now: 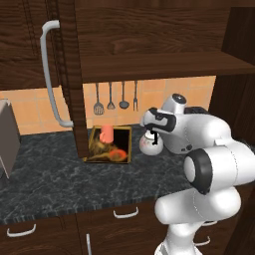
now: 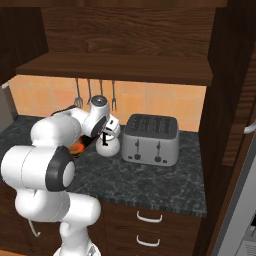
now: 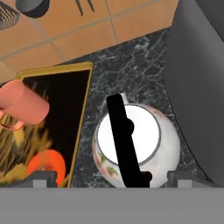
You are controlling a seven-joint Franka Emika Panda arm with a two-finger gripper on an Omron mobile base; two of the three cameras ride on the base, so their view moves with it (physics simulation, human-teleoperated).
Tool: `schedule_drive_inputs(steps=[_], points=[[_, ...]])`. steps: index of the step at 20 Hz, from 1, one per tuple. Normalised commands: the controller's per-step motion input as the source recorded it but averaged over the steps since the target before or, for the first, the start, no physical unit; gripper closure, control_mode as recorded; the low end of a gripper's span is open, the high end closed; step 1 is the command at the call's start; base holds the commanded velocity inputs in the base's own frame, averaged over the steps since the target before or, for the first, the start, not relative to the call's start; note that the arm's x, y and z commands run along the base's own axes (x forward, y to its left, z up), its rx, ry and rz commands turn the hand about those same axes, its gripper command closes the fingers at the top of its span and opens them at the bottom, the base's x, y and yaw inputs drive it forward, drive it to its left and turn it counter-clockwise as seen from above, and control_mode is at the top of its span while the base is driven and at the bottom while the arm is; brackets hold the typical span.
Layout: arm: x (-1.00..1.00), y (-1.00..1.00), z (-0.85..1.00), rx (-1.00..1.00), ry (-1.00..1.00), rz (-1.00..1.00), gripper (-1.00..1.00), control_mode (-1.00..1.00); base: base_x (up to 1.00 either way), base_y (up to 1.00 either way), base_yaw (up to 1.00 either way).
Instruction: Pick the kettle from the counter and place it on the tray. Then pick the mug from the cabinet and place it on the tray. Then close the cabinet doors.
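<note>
While the gripper (image 3: pixel 112 178) hangs just above the kettle (image 3: pixel 136 146) with its fingers spread wide on either side, the kettle stands on the counter (image 1: pixel 60 172) between the tray (image 3: pixel 65 109) and the toaster (image 2: pixel 151 139), just beside the tray's rim. An orange mug (image 3: pixel 22 105) already sits on the tray. Two cabinet doors stand open above the counter.
</note>
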Motion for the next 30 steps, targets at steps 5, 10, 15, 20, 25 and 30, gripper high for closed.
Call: schedule_drive_inputs(steps=[5, 10, 15, 20, 25, 30], points=[[0.06, 0.31, -0.51, -0.04, 0.0, 0.18, -1.0, -1.0, 0.0, 0.0, 0.0], [0.03, 0.38, -0.63, -0.2, 0.0, 0.13, -1.0, -1.0, 0.0, 0.0, 0.0], [0.28, 0.14, -0.41, -0.06, 0.0, 0.1, -1.0, -1.0, 0.0, 0.0, 0.0], [0.47, -0.12, -0.4, 0.0, -0.02, 0.14, -1.0, -1.0, 0.0, 0.0, 0.0], [0.07, -0.1, -0.32, 0.0, -0.01, 0.08, 1.0, -1.0, 0.0, 0.0, 0.0], [-0.07, -0.05, -0.38, 0.0, -0.05, 0.01, 1.0, -1.0, 0.0, 0.0, 0.0]])
